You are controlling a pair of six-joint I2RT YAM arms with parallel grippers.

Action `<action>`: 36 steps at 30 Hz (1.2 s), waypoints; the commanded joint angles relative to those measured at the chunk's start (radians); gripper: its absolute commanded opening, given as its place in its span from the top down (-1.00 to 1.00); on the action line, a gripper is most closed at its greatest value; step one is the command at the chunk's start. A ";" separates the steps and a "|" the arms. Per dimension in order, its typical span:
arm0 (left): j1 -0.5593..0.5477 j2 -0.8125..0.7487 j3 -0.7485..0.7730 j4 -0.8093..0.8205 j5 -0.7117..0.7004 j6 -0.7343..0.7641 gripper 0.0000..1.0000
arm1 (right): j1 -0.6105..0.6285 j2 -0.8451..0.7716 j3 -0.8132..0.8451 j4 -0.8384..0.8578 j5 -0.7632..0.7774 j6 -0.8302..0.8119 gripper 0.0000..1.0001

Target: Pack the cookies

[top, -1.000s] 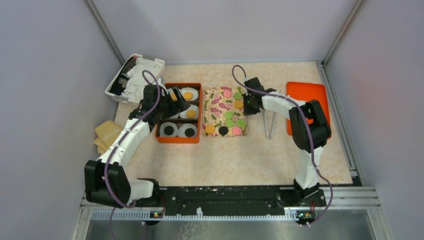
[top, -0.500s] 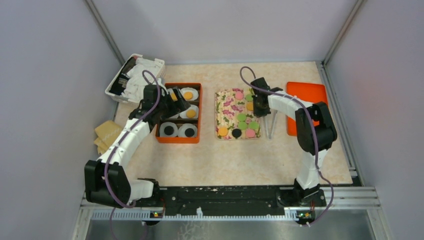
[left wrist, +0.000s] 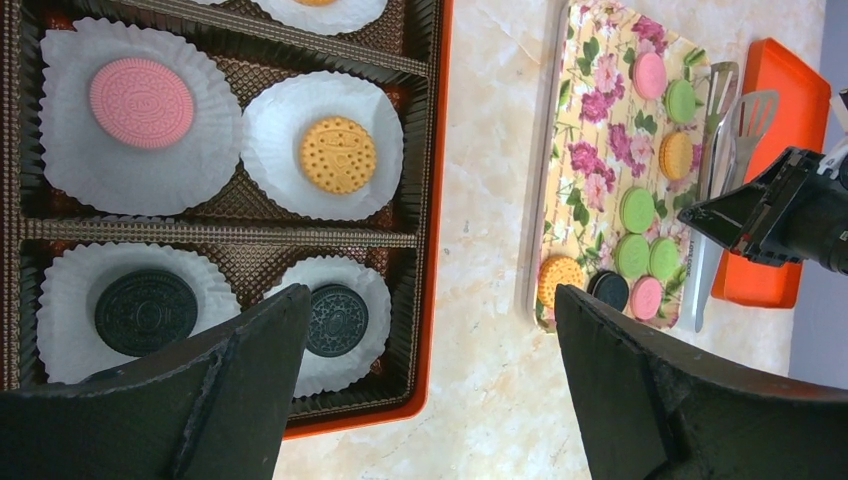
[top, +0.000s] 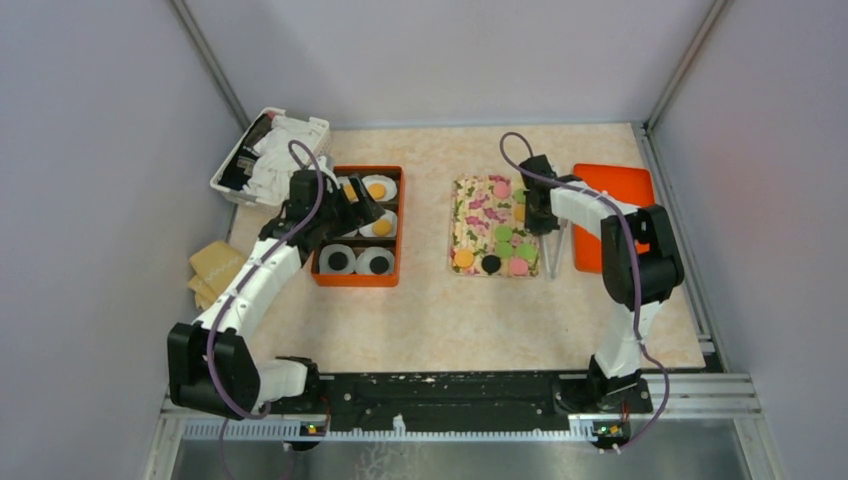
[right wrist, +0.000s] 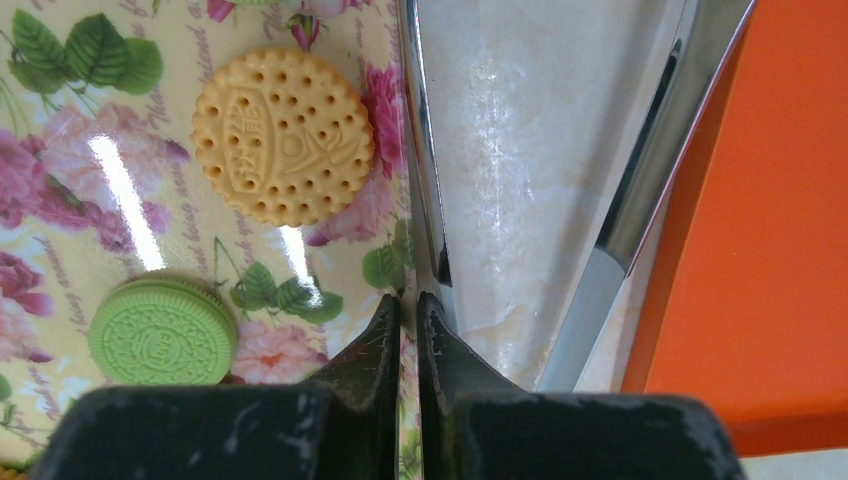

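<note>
So the right tool (right wrist: 408, 318) is clamped tight on the rim of the floral tray (right wrist: 60, 200). In the top view it's biting the tray's 3 o'clock edge, fingers squeezed together with only that thin rim between them. Right by the pinch there's an orange cookie (right wrist: 283, 137) and a green cookie (right wrist: 162, 331) sitting on the tray. The rest of the cookies (top: 503, 233) (green, pink, orange, one black) crowd mostly along the tray's 3 o'clock side and 6 o'clock end. Just past the tool at 3 o'clock, metal tongs (right wrist: 640, 190) lie on the worktop (top: 450, 320), right beside a flat orange tray (top: 615, 185). The left tool (left wrist: 430, 295) is spread wide with nothing in it, hanging over the orange box (left wrist: 435, 200), which sits well apart at the floral tray's 9 o'clock. Inside the box, white paper cups (left wrist: 270, 130) each hold one cookie: a pink cookie (left wrist: 141, 102), a few orange ones, and two black ones nearest the tool. A white basket (top: 270, 155) is at the box's 10 o'clock, and cardboard pieces (top: 215, 265) are at its 8 o'clock.
</note>
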 commanded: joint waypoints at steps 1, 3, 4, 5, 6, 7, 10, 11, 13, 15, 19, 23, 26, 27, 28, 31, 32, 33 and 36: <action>-0.013 -0.035 0.030 0.013 0.004 0.003 -0.94 | -0.022 -0.026 0.057 -0.017 0.087 0.002 1.00; -0.017 -0.038 0.030 0.010 0.000 0.001 -0.93 | -0.031 -0.014 0.072 -0.022 0.101 0.001 1.00; -0.018 -0.040 0.030 0.010 -0.001 0.001 -0.94 | -0.036 -0.010 0.079 -0.027 0.105 0.000 1.00; -0.018 -0.042 0.031 0.008 -0.003 0.002 -0.94 | -0.039 -0.004 0.083 -0.029 0.109 0.001 1.00; -0.020 -0.044 0.031 0.007 -0.005 0.003 -0.93 | -0.043 -0.001 0.087 -0.032 0.113 0.001 1.00; -0.020 -0.044 0.032 0.005 -0.007 0.003 -0.93 | -0.045 0.001 0.091 -0.035 0.122 0.001 1.00; -0.022 -0.044 0.035 0.002 -0.010 0.004 -0.93 | -0.048 0.006 0.093 -0.042 0.148 -0.004 1.00; -0.023 -0.044 0.035 0.003 -0.010 0.004 -0.94 | -0.048 0.005 0.093 -0.039 0.147 -0.009 1.00; -0.023 -0.042 0.035 0.002 -0.013 0.004 -0.93 | -0.048 0.003 0.100 -0.034 0.131 -0.016 0.98; -0.025 -0.035 0.035 0.002 -0.015 0.004 -0.94 | -0.049 -0.002 0.107 -0.028 0.099 -0.017 0.93; -0.025 -0.007 0.031 0.013 -0.022 0.003 -0.94 | -0.048 -0.012 0.121 -0.022 0.056 -0.021 0.57; -0.026 0.028 0.034 0.035 -0.032 -0.002 -0.93 | -0.047 -0.049 0.104 0.010 0.033 -0.026 0.16; -0.026 0.066 0.052 0.047 -0.042 -0.005 -0.93 | -0.046 -0.084 0.093 0.039 -0.009 -0.027 0.10; -0.027 0.081 0.062 0.052 -0.043 -0.006 -0.92 | -0.045 -0.100 0.088 0.054 -0.020 -0.025 0.10; -0.028 0.100 0.074 0.060 -0.045 -0.006 -0.88 | -0.041 -0.116 0.079 0.068 -0.032 -0.025 0.10; -0.030 0.175 0.133 0.080 -0.046 -0.010 -0.63 | -0.026 -0.178 0.046 0.110 -0.048 -0.015 0.10; -0.031 0.207 0.162 0.083 -0.048 -0.008 -0.48 | -0.022 -0.201 0.035 0.121 -0.053 -0.010 0.10; -0.033 0.243 0.192 0.083 -0.050 -0.007 -0.34 | -0.016 -0.225 0.025 0.129 -0.056 -0.005 0.10; -0.037 0.359 0.289 0.079 -0.062 -0.002 0.13 | 0.001 -0.293 -0.016 0.161 -0.073 0.001 0.10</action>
